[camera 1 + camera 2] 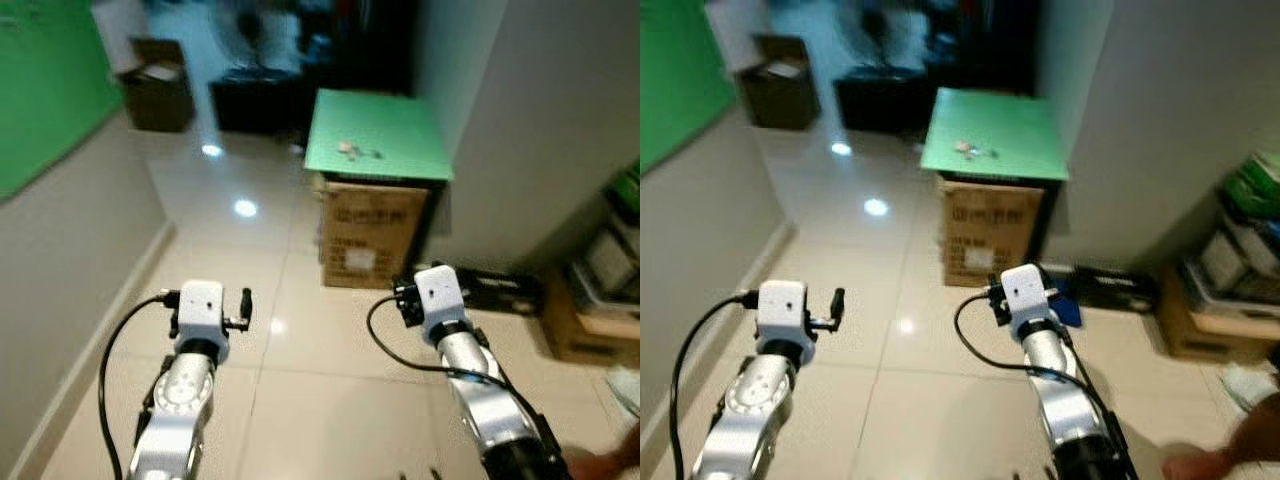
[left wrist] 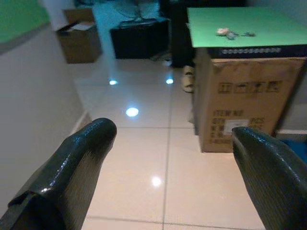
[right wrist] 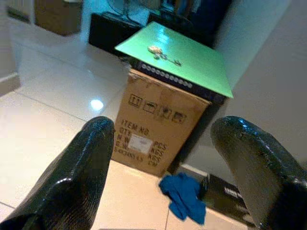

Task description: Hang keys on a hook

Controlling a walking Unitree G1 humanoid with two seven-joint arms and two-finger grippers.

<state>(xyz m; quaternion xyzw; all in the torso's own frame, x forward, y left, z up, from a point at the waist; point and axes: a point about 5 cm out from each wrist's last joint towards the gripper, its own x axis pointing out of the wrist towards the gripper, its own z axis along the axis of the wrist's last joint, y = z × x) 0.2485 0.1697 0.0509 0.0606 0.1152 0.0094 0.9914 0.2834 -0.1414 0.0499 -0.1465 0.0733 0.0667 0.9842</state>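
1. Far left there's a green wall panel [image 1: 45, 90], and ahead of the left pincer [image 2: 170, 158] along that wall sits an open brown box [image 1: 158, 85] on the floor.
2. Left pincer is raised over the shiny tiled floor [image 1: 250, 300] with its fingers [image 2: 76, 163] spread wide, nothing between them.
3. Ahead of both pincers, closer to the right one, a cardboard carton [image 1: 368, 232] carries a green board that works as the desk [image 1: 400, 150]. The keys [image 1: 352, 150] lie on that green top, well beyond either pincer.
4. Right pincer [image 3: 160, 158] is spread open too, empty, pointed toward the carton. A blue cloth [image 3: 184, 196] lies on the floor at the carton's foot, just ahead of it.
5. Off to the right pincer's outer side, some stacked clutter [image 1: 600, 290] sits by the grey wall; too blurry to say what.
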